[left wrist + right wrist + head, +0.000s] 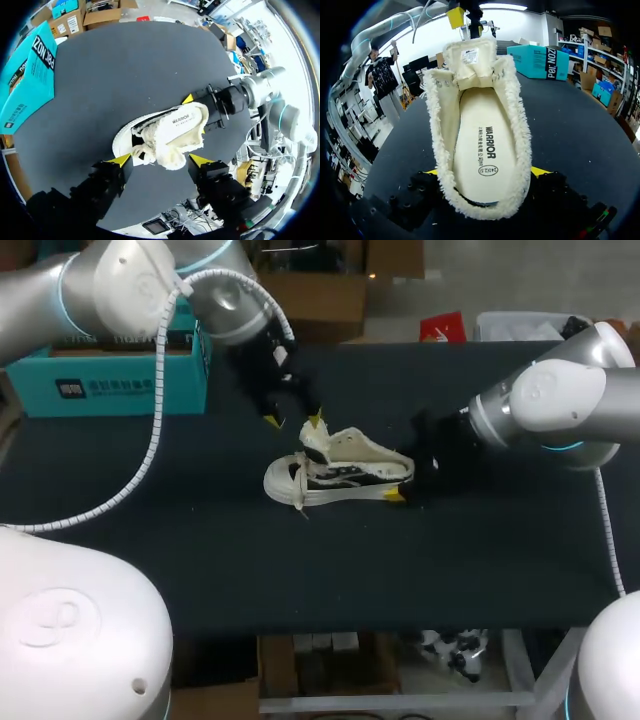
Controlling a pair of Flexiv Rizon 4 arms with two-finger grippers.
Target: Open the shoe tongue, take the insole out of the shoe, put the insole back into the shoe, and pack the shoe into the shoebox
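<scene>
Cream fleece lines the shoe [345, 472], which rests near the middle of the black tabletop [200, 550] with its toe toward the robot's left side. The right hand [486, 171] is closed on the heel, one yellow tip against the fleece collar on each side. The left hand [160, 160] is spread wide and holds nothing. It hovers over the tongue [469, 60], whose fleece lies between the tips but is not clamped. The insole [480, 150] sits flat inside the shoe. The teal shoebox [100, 385] stands at the far left of the tabletop, well apart from the shoe.

Probable step: opening the tongue, before insole removal.

Hazards from this position:

- Wrong catch. Loose laces lie just beside one left tip. Closing here may pinch a lace or a tuft of fleece rather than the tongue, and the hold would slip under load.
- Loss of anchor. The right hand grips only the soft collar. A firm pull on the tongue may drag the heel out of that hold or tip the shoe.
- Tongue recoil. If released early, the tongue may fall back over the opening and block access to the insole.
- Insole jam. The insole appears to fit closely, so a tip entering at a steep angle may snag the fleece.
</scene>
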